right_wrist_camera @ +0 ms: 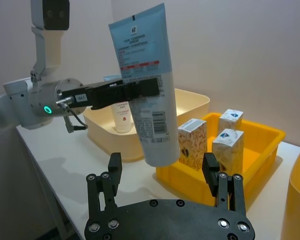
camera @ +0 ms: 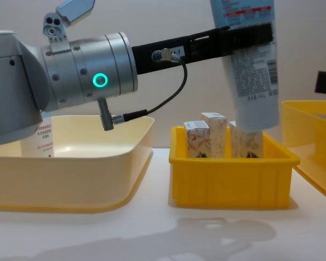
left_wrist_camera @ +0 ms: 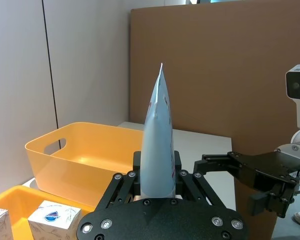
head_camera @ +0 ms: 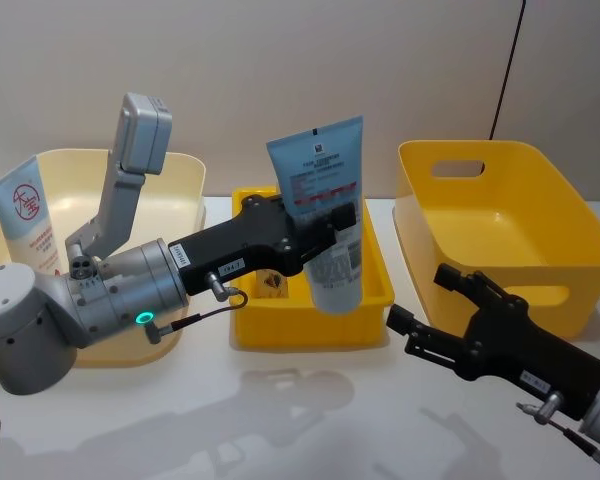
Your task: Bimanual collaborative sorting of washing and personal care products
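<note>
Setting: white table [head_camera: 310, 410] before a plain pale wall [head_camera: 280, 60].

Landmark: small yellow tray [head_camera: 310, 325], centre of the table, holding small cartons [camera: 209, 136] standing upright.

Left of the tray: cream bin [camera: 70, 179]. A white tube with a red circular logo [head_camera: 25, 215] leans upright at the bin's far left side.

Right of the tray: large yellow basket [head_camera: 500, 215] with a handle slot.

Left gripper [head_camera: 325, 225]: forearm stretched level from over the cream bin toward the tray, green ring lit at the wrist. Jaws clamped on the middle of the light blue tube [head_camera: 318, 165].

Light blue tube: upright above the tray, crimped end up, lower end hanging just over the cartons.

Right gripper [head_camera: 420, 297]: well above the table, just right of the tray's front corner, pointing toward it. Jaws spread apart, holding nothing.
</note>
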Motion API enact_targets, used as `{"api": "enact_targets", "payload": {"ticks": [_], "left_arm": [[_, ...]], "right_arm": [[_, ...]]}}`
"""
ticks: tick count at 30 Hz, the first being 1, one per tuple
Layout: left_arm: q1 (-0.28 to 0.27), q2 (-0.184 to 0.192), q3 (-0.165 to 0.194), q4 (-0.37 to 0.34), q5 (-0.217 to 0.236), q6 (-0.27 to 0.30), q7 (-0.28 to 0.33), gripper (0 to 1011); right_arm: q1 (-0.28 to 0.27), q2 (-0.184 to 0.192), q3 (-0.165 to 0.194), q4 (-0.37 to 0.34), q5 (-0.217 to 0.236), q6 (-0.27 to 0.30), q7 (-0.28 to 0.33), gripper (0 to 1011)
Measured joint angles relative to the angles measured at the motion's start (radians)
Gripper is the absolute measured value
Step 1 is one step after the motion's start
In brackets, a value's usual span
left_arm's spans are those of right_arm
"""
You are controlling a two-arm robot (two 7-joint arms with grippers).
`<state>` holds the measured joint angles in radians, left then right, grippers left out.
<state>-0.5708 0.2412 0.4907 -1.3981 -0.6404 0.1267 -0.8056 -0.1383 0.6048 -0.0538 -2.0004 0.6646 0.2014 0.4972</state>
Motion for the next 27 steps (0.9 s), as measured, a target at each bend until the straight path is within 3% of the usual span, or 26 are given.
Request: {"api": "enact_targets", "payload": {"ticks": [12, 27], "left_arm": [[0.000, 0.000, 0.000, 0.000, 0.000, 0.000, 0.000, 300], [0.000, 0.000, 0.000, 0.000, 0.000, 0.000, 0.000, 300]], "right_arm": [[0.069, -0.003, -0.070, -0.004, -0.052, 0.039, -0.063, 1001], [0.181, -0.031, -0.193, 0.056, -0.145, 0.069, -0.122, 1001]]}}
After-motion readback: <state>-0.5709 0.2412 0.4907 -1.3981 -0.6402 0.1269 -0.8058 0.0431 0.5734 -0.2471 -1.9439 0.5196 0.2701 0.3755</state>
